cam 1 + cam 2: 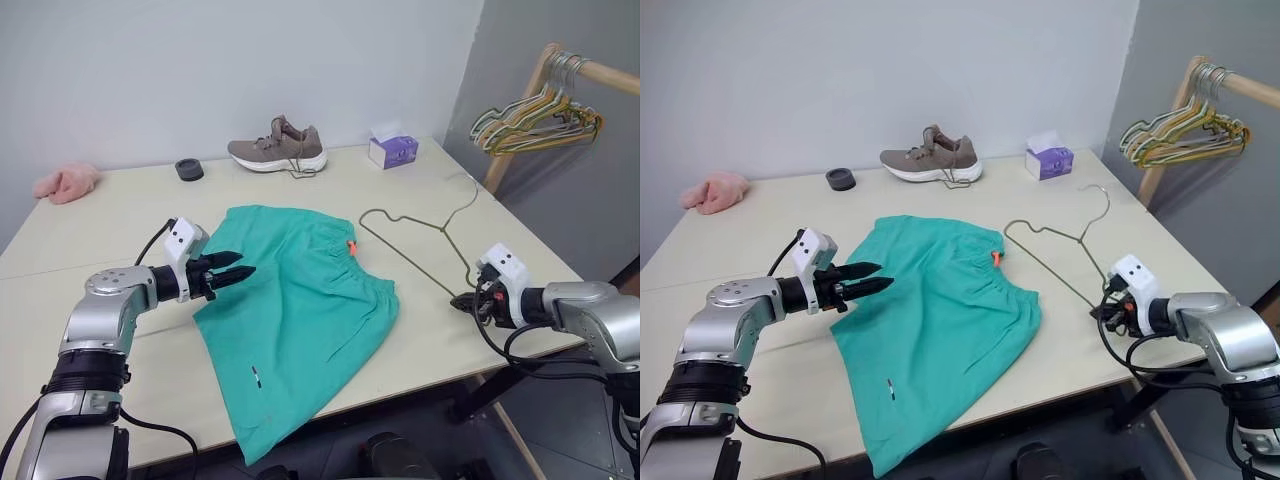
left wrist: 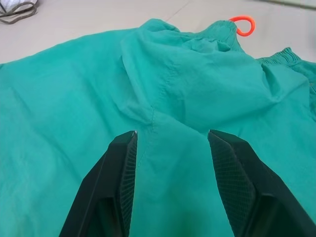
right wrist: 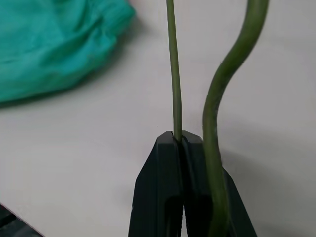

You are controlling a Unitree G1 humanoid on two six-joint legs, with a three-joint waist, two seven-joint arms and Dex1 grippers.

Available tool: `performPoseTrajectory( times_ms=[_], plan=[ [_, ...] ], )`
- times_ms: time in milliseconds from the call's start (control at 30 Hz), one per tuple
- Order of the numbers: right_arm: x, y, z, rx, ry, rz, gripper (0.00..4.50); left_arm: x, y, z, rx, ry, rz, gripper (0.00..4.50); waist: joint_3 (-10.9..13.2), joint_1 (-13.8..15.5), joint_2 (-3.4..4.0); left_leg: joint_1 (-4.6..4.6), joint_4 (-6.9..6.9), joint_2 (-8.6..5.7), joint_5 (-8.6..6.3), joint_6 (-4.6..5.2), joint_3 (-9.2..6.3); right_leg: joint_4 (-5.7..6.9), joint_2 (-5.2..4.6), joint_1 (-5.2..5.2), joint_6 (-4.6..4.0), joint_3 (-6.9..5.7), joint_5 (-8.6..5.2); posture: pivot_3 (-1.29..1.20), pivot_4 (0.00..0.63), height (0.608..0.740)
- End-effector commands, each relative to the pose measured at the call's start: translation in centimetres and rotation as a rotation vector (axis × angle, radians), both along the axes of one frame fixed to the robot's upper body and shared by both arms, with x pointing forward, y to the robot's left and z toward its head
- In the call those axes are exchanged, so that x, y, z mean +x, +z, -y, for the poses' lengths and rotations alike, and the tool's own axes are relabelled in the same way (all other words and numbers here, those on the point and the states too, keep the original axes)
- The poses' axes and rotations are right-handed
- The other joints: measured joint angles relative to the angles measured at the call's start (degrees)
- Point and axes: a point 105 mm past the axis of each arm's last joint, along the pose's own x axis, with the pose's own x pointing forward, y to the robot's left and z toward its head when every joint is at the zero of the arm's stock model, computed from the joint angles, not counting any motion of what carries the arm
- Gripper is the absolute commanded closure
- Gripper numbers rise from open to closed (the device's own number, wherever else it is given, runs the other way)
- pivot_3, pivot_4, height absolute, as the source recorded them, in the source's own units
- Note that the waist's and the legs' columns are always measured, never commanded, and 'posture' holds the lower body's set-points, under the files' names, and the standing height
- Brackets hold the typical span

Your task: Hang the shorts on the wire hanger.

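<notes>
1. Right gripper (image 1: 466, 301) pinched tight on wire hanger (image 1: 425, 238) corner; keep that clamp firm.
2. Left gripper (image 1: 236, 271) spread, hovering over shorts (image 1: 295, 310) lying flat mid-table (image 1: 100, 225); grab one waistband layer, not both.

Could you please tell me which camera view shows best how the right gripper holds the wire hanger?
The right wrist view: the right gripper is shut on the wire hanger, its thin wire pinched between the fingers. The two eye views show the hanger's whole triangle and hook on the table, with the grip itself small.
</notes>
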Motion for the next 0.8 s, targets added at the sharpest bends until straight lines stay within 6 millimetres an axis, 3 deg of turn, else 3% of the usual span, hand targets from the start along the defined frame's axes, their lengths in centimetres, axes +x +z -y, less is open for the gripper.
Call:
performPoseTrajectory(
  times_ms=[33, 300, 533, 667, 800],
  plan=[
    [-0.1, 0.6, -1.3, -0.013, 0.099, 0.011, 4.50, 0.4, 1.9, -0.1, 0.007, -0.005, 0.068, 2.10, 0.00, -0.07, 0.00, 0.00, 0.00, 0.00, 0.00, 0.00, 0.00, 0.00, 0.01, 0.00, 0.02, 0.00, -0.01, -0.25, 0.000, 0.740],
    [-1.8, 1.7, -4.1, -0.110, 0.439, 0.085, 4.50, 0.3, 2.0, -0.3, 0.006, 0.005, 0.069, 2.10, 0.02, 0.02, 0.03, -0.01, 0.00, 0.00, 0.00, 0.00, -0.01, -0.01, 0.00, 0.00, 0.22, -0.01, -0.13, -0.23, 0.000, 0.740],
    [-3.7, 0.6, -4.8, -0.293, 0.676, 0.170, 4.50, 0.2, 1.8, -0.5, 0.006, 0.019, 0.070, 2.10, 0.01, 0.11, 0.02, 0.00, 0.00, 0.02, 0.00, 0.00, -0.03, -0.02, -0.01, -0.01, 0.23, -0.03, -0.13, -0.23, 0.000, 0.740],
    [-3.5, 0.3, -5.1, -0.243, 0.585, 0.150, 4.50, 0.2, 1.7, -0.4, 0.008, 0.020, 0.071, 2.10, 0.01, 0.13, 0.01, 0.00, 0.01, 0.02, 0.00, -0.01, -0.02, -0.01, -0.01, 0.00, 0.22, -0.02, -0.13, -0.24, 0.000, 0.740],
    [-2.6, 0.0, -5.0, -0.094, 0.376, 0.032, 4.50, 0.2, 1.6, -0.3, 0.015, 0.012, 0.070, 2.10, 0.00, 0.13, 0.00, 0.00, 0.01, 0.02, 0.00, 0.00, -0.07, 0.02, -0.01, 0.00, 0.18, -0.05, -0.10, -0.24, 0.000, 0.740]
  ],
)
